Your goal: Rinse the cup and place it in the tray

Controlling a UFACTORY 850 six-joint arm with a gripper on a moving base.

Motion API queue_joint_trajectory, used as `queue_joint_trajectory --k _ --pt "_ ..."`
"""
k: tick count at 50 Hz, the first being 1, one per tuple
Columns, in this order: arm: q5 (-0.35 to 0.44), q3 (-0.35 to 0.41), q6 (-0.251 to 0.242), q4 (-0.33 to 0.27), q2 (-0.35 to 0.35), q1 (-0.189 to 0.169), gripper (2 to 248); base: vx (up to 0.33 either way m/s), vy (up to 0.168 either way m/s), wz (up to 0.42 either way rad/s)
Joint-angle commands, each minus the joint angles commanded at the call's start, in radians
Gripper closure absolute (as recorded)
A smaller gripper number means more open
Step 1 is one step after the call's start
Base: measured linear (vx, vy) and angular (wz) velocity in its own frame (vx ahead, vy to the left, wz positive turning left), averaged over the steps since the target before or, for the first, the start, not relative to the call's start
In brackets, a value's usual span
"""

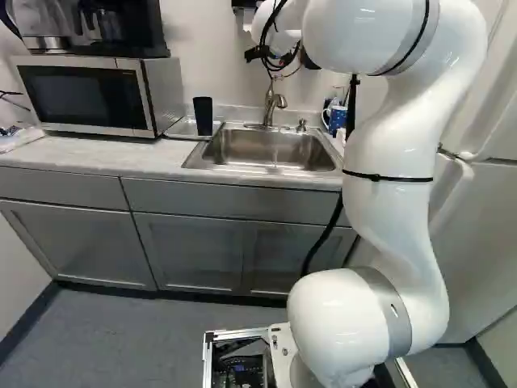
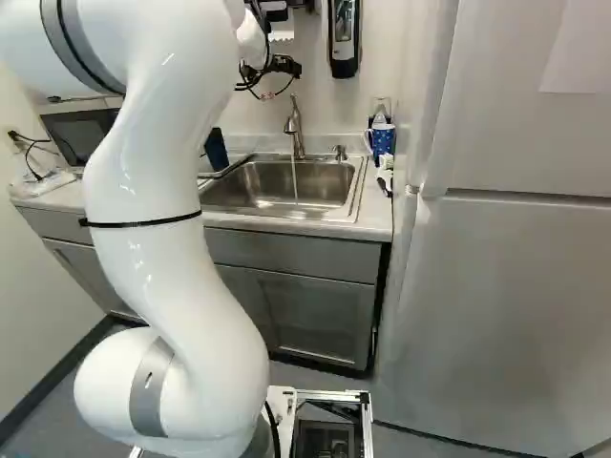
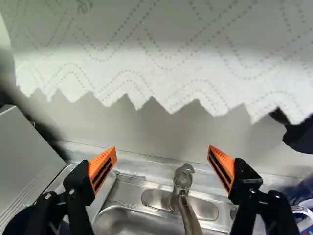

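My gripper (image 2: 284, 67) is up at the wall above the faucet (image 2: 294, 124). In the wrist view the gripper (image 3: 161, 164) is open with nothing between its orange pads; the faucet (image 3: 183, 188) is below and beyond them. A thin stream of water falls into the sink (image 2: 272, 196). A dark cup (image 1: 203, 115) stands on the tray (image 1: 184, 131), between microwave and sink. Right of the sink is a blue patterned mug (image 2: 382, 140), partly visible beside the gripper in the wrist view.
A paper towel (image 3: 161, 58) with a jagged edge hangs close ahead of the gripper. A microwave (image 1: 93, 93) sits on the counter (image 1: 97, 158). The refrigerator (image 2: 506, 286) rises on the right; a wall dispenser (image 2: 344, 38) hangs above. The soap pump (image 2: 340, 153) is beside the faucet.
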Motion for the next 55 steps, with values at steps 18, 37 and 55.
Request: queue_joint_trajectory --k 18,37,55 --pt "-0.045 -0.084 0.000 0.000 -0.070 0.022 3 0.000 0.000 0.000" --pt "-0.102 -0.127 0.000 0.000 -0.104 0.021 3 0.000 0.000 0.000" --pt "-0.143 -0.127 0.000 0.000 -0.104 0.020 3 0.000 0.000 0.000"
